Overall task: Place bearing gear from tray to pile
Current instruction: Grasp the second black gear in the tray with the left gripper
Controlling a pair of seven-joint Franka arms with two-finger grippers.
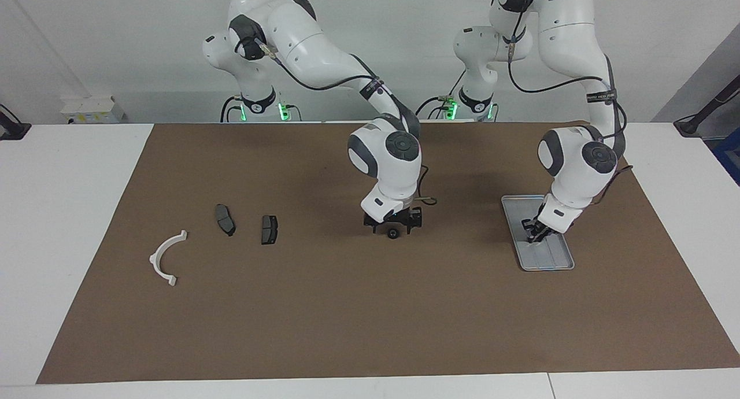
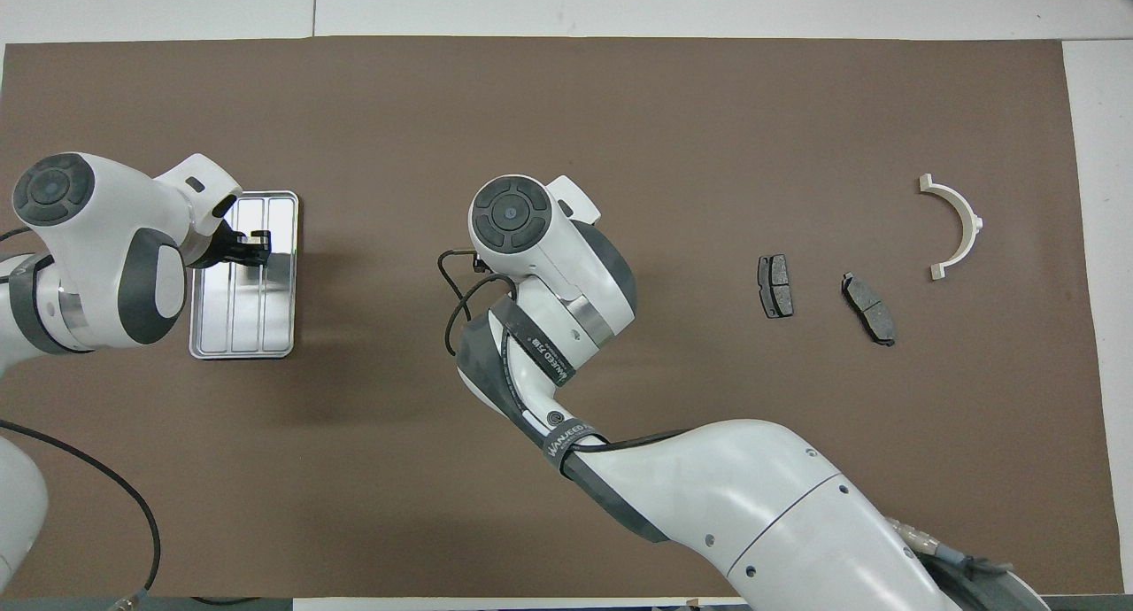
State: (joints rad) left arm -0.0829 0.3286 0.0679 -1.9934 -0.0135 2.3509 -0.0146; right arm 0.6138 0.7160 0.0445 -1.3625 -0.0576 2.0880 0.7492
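Black bearing gear (image 1: 392,233) sits mid-mat between the open right gripper (image 1: 393,228) fingers, off the tray (image 1: 562,264), where the left gripper (image 1: 535,230) is closed on something small, and not yet at the pile (image 1: 269,229).

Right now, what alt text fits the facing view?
The right gripper is low over a small black gear at mid-mat, while the left gripper, jaws closed on something small, is down in the metal tray. A white bracket and two brake pads lie apart.
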